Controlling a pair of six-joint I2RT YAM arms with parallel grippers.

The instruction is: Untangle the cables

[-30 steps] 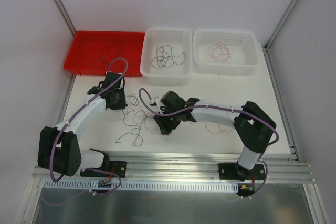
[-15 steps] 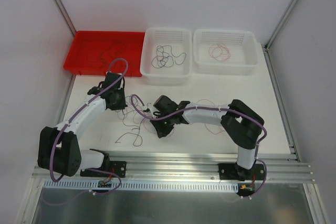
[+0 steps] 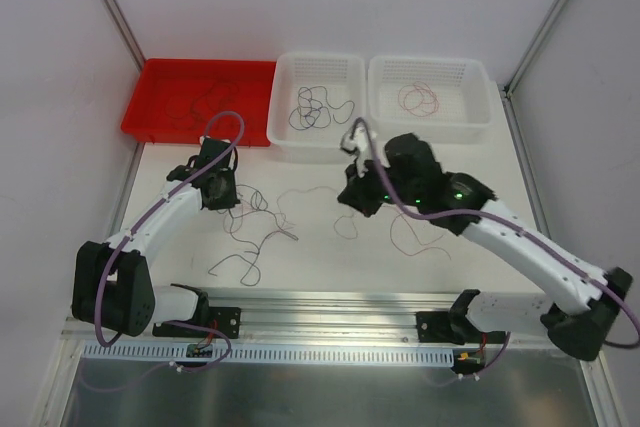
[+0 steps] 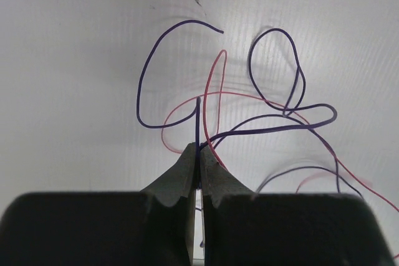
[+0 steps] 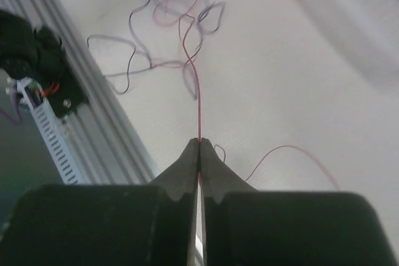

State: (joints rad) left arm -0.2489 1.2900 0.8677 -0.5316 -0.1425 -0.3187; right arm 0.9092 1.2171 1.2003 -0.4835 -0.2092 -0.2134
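The left gripper (image 4: 199, 152) is pinching a purple cable (image 4: 198, 123) with its jaws fully closed, and a red strand (image 4: 219, 66) is crossing it right at the tips. The right gripper (image 5: 199, 142), jaws likewise closed, is holding a red cable (image 5: 199, 116) that is running straight towards the tangled cables (image 3: 252, 219) lying on the bench (image 3: 330, 267) beside the left gripper. Along the far edge a red tray (image 3: 165, 112), a middle basket (image 3: 318, 147) and a right basket (image 3: 430, 129) are each holding a few strands.
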